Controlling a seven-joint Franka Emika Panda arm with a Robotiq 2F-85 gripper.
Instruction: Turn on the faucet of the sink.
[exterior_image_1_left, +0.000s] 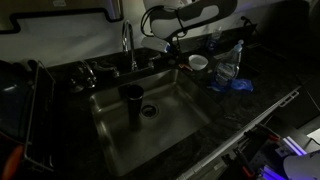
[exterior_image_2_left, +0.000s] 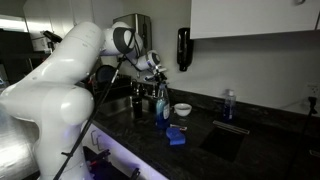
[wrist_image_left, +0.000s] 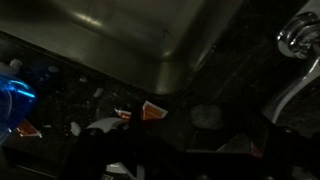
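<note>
In an exterior view the chrome gooseneck faucet (exterior_image_1_left: 127, 45) stands at the back rim of the grey steel sink (exterior_image_1_left: 175, 120), with small metal handles beside its base. The white arm reaches in from the top. My gripper (exterior_image_1_left: 172, 44) hovers over the counter just right of the faucet, apart from it. It also shows in the other exterior view (exterior_image_2_left: 155, 68). In the wrist view part of the faucet (wrist_image_left: 298, 42) shines at the right edge and a corner of the sink (wrist_image_left: 130, 30) fills the top. My fingers are lost in darkness at the bottom.
A dark cup (exterior_image_1_left: 132, 100) stands in the basin beside the round drain (exterior_image_1_left: 150, 110). A white bowl (exterior_image_1_left: 198, 62), a clear bottle of blue liquid and a blue sponge (exterior_image_1_left: 240, 85) sit on the black speckled counter to the right. A dish rack (exterior_image_1_left: 20, 120) stands at the left.
</note>
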